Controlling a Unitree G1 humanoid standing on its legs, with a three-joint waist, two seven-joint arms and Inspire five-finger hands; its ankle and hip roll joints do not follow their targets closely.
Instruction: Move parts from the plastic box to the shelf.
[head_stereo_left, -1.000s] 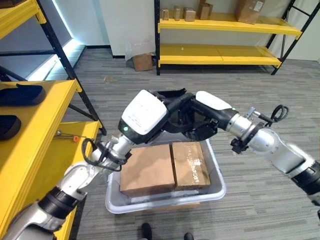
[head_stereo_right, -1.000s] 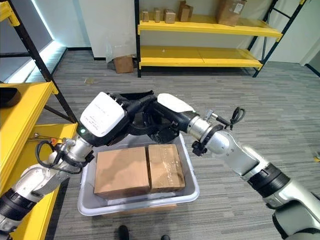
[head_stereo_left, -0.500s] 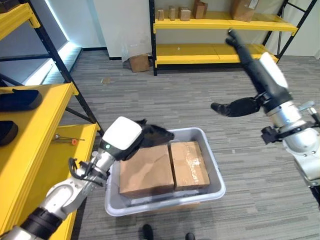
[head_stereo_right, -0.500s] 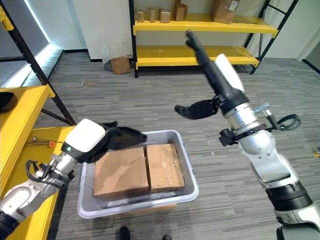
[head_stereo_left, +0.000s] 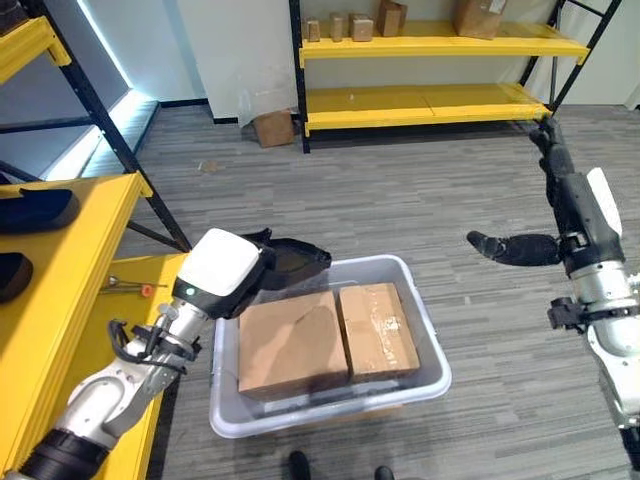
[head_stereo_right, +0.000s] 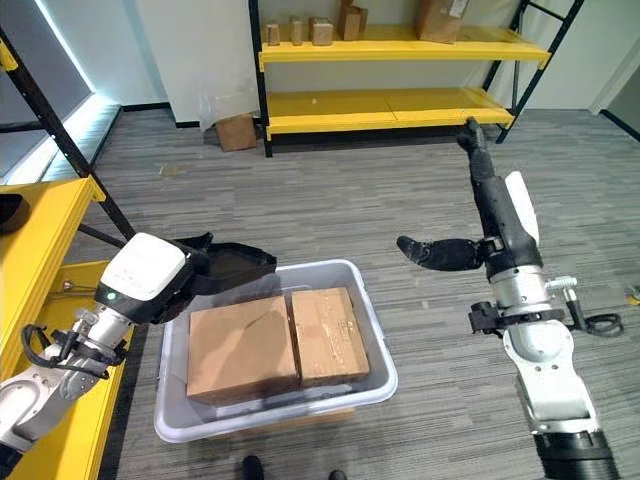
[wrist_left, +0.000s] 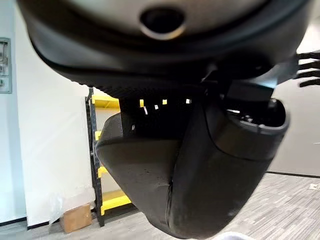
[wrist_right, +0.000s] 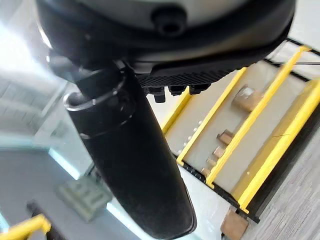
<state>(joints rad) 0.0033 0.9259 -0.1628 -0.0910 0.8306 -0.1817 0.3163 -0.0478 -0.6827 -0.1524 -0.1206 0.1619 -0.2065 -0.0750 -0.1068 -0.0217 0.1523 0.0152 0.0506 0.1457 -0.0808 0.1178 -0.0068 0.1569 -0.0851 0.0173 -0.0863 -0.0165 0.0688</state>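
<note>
Grey translucent plastic box (head_stereo_left: 425, 372) on the carpet holds two brown cardboard parcels (head_stereo_left: 292, 343) side by side, untouched. Risk: reaching one-handed could tip a parcel against the rim. My left hand (head_stereo_left: 285, 262) hovers at the box's far-left corner, fingers closed, empty; my right hand (head_stereo_left: 520, 247), fingers straight, stands well apart.

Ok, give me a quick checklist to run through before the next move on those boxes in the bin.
1. Two cardboard boxes sit side by side in the bin: ok.
2. Left hand over the bin's far left corner, holding nothing: ok.
3. Right hand raised off to the bin's right, fingers straight: ok.
4. Either hand gripping a box: not ok.
5. Free space on the yellow shelf at left: ok.
6. Left fingers open or shut: shut.
</note>
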